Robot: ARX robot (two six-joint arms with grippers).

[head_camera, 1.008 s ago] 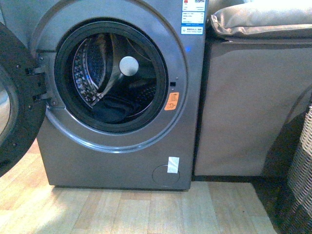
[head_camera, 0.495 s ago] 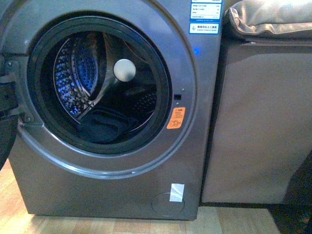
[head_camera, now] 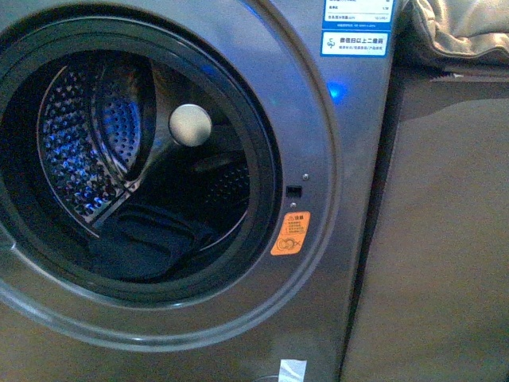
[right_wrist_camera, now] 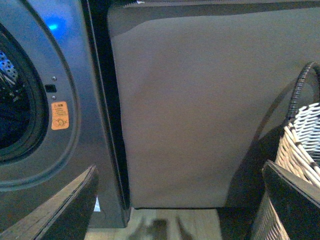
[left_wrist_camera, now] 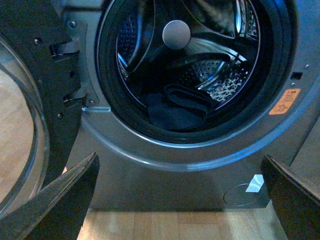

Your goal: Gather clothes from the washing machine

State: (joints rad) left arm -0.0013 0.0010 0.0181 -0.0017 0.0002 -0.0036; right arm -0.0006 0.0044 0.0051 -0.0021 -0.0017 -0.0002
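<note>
Facing the washing machine (head_camera: 350,159) head-on, the left tool (left_wrist_camera: 178,159) is held level and low before the open drum (head_camera: 87,151), its two dark fingers (left_wrist_camera: 55,200) spread wide with nothing between them. Ahead of that tool and a little above it, the clothes (left_wrist_camera: 172,112) lie as a dark, limp fold on the floor of the drum, just behind the black rubber rim and beneath the round hub at the drum's back. The glass door (left_wrist_camera: 25,100) stands swung open beside the tool's left finger, hinges showing. An orange sticker (head_camera: 290,233) sits on the grey front beyond the tool's right finger, and pale wooden floor (left_wrist_camera: 165,225) runs under the tool.

The right tool (right_wrist_camera: 180,167) is also level and gaping, gripping nothing, and is aimed not at the drum but at the dark grey panel (right_wrist_camera: 200,110) that stands next to the machine. The dark gap between machine and panel lies ahead of its left finger, while a woven basket (right_wrist_camera: 295,150) stands close by its right finger.

From the front view neither arm can be seen; a blue-white label (head_camera: 356,24) and a glowing blue light (head_camera: 338,90) mark the machine's upper front.
</note>
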